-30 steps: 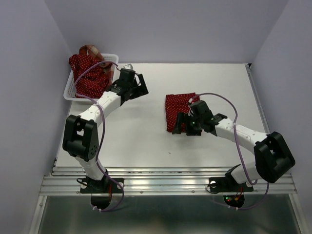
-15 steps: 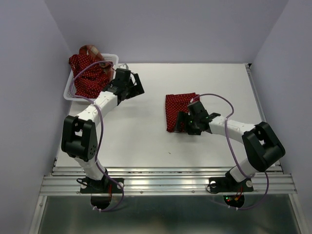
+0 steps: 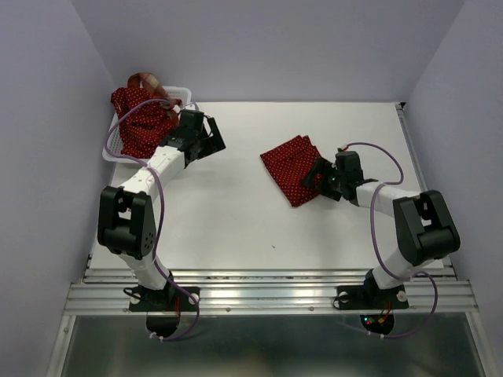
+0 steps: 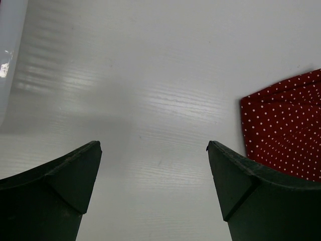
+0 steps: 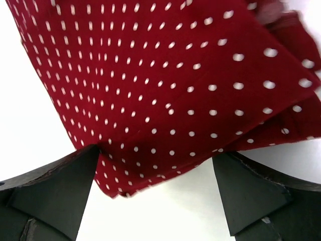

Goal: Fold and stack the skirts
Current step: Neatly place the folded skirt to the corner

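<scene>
The right gripper (image 5: 155,158), jaws spread wide with nothing pinched, faces the folded polka-dot skirt (image 3: 289,169) flat just ahead, a corner pointing back between its fingertips and its long axis slanting across, while the left gripper (image 4: 154,148) is equally spread over bare table (image 4: 150,75).

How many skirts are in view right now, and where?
3. One folded polka-dot skirt lies on the table before the right tool; a second polka-dot skirt is heaped in the white basket; a plaid skirt peeks out behind it. Others could be hidden underneath.
</scene>
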Controlling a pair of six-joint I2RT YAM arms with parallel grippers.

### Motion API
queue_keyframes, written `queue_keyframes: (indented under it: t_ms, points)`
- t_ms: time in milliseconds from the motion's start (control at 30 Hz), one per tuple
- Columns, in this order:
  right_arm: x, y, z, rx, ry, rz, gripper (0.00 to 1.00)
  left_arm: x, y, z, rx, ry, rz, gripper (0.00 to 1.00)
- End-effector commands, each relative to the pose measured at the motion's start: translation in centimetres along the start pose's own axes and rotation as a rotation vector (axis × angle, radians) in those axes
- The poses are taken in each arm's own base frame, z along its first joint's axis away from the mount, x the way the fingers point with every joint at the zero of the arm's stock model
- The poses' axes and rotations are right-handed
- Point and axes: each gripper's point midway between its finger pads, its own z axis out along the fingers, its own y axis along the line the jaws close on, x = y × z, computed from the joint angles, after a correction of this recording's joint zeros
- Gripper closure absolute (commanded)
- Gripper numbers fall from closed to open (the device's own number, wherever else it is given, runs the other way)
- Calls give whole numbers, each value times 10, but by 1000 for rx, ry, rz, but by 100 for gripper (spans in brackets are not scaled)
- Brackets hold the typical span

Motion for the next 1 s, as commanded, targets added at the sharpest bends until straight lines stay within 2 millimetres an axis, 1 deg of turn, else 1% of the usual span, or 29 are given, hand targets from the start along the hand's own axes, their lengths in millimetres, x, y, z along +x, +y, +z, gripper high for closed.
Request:
queue_keyframes:
  t_ms: [0, 33, 100, 133, 200, 233, 267, 300, 333, 367, 400, 467, 500, 533, 567, 600, 633, 667, 700, 733, 767, 833, 900, 933, 967]
  points:
    - [-48, 4, 9, -140, -127, 27, 0, -26, -2, -18, 2, -67, 7, 1]
    - [-55, 7, 11, -179, -132, 27, 0, -26, -1, -18, 1, -68, 6, 1]
    - [-68, 3, 14, -188, -152, 26, 0, -25, 0, -18, -1, -66, 6, 1]
    - [-80, 4, 16, -212, -169, 15, 0, -25, 0, -18, -2, -66, 6, 1]
    - [-94, 2, 20, -219, -189, 4, 0, -24, 1, -17, -4, -62, 5, 1]
    - [-96, 4, 23, -229, -184, -4, 0, -24, 2, -16, -6, -60, 5, 1]
    - [-100, -4, 30, -215, -179, 6, 0, -24, 2, -16, -5, -59, 5, 1]
    - [-113, -2, 31, -219, -199, 16, 0, -24, 2, -17, -5, -59, 4, 1]
    - [-119, -5, 34, -219, -203, 23, 0, -24, 1, -17, -4, -60, 4, 1]
    - [-120, -17, 44, -203, -188, 41, 0, -24, 2, -18, -5, -61, 4, 1]
    - [-133, -15, 46, -210, -206, 36, 0, -24, 2, -18, -6, -63, 3, 1]
    - [-140, -18, 54, -218, -199, 36, 0, -23, 2, -18, -6, -61, 4, 1]
    - [-136, -23, 65, -209, -172, 39, 0, -24, 2, -19, -5, -62, 2, 1]
    - [-149, -22, 67, -208, -179, 21, 0, -24, 3, -19, -6, -63, -1, 1]
    - [-154, -23, 72, -202, -175, 8, 0, -23, 2, -19, -4, -60, -1, 1]
    - [-151, -27, 81, -194, -153, -8, 0, -23, 3, -19, -8, -59, -2, 1]
    - [-165, -20, 82, -201, -166, -21, 0, -24, 3, -20, -9, -61, -2, 1]
    - [-171, -19, 84, -200, -169, -31, 0, -24, 3, -20, -9, -61, -3, 1]
    - [-176, -17, 86, -202, -168, -40, 0, -24, 2, -20, -6, -60, -5, 1]
    - [-174, -22, 91, -183, -142, -46, 0, -24, 2, -21, -3, -61, -5, 1]
    - [-190, -14, 89, -188, -167, -68, 0, -25, 1, -22, -1, -62, -7, 1]
    - [-195, -15, 86, -163, -164, -86, 0, -25, 2, -23, -1, -64, -8, 1]
    - [-204, -13, 78, -147, -185, -112, 0, -27, 1, -27, 4, -73, -11, 1]
    - [-205, -19, 76, -101, -187, -110, 0, -25, 1, -27, 6, -72, -11, 1]
    - [-206, -19, 67, -79, -183, -110, 0, -26, 1, -29, 9, -77, -13, 1]
